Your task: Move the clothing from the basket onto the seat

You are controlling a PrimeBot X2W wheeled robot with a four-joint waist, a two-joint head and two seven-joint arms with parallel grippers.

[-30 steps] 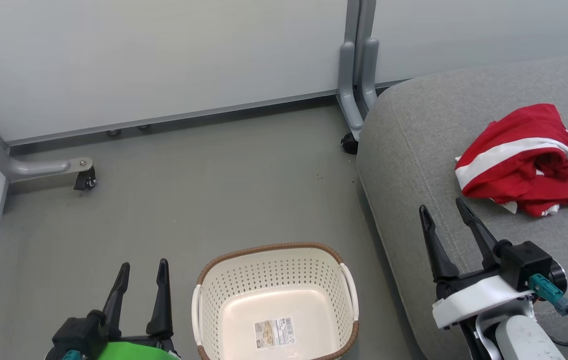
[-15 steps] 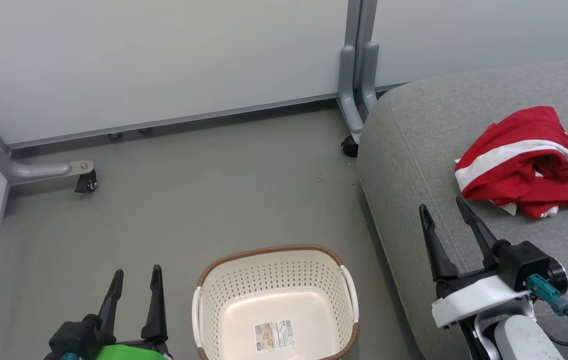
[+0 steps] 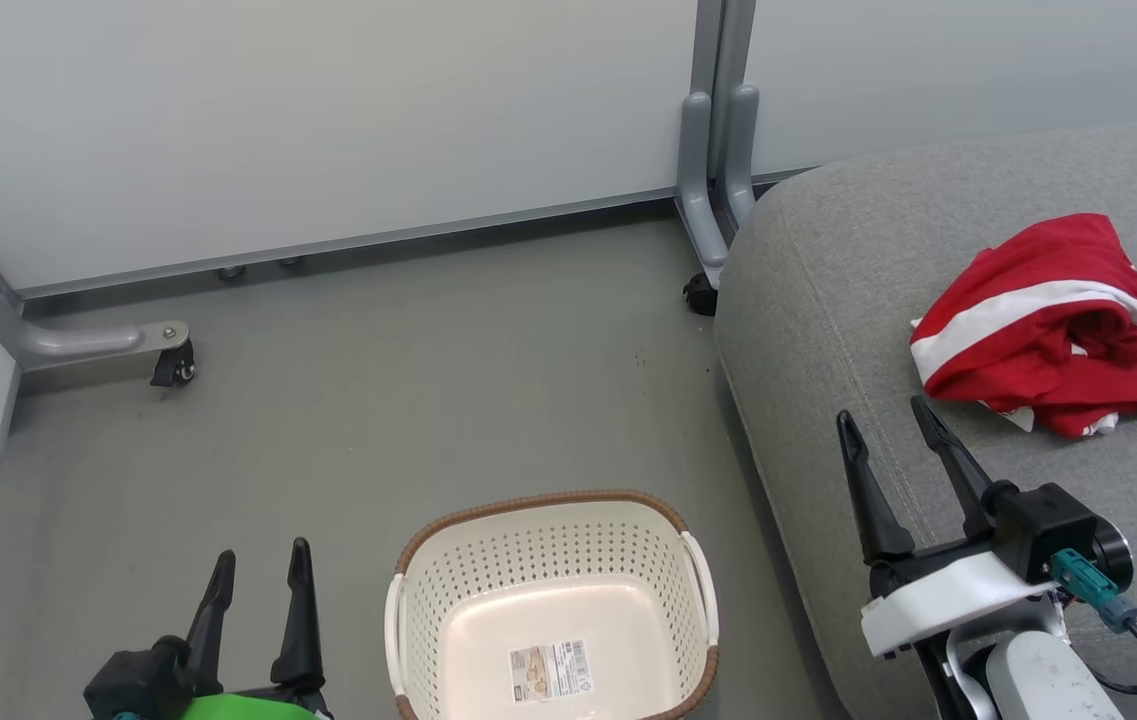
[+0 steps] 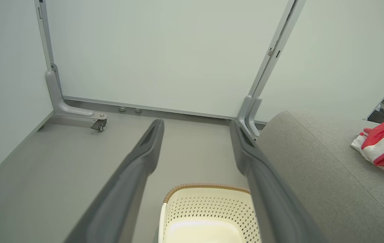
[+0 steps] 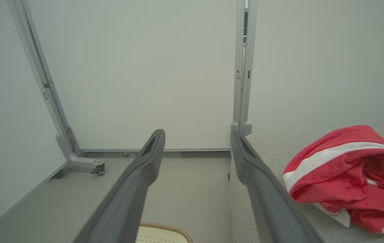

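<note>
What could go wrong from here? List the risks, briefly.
1. The open right gripper hangs over the seat, close to the clothing. A careless swing might snag the fabric and drag it off.
2. The open left gripper sits beside the basket, which looks empty. A sideways move could knock it over.
3. The clothing lies in a loose heap, so part of it could slide if nudged.

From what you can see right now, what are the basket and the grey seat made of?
The basket looks like cream moulded plastic, smooth and slightly glossy, punched with holes; its brown rim looks woven, possibly plastic. The seat looks like matte grey upholstery fabric with stitched seams.
</note>
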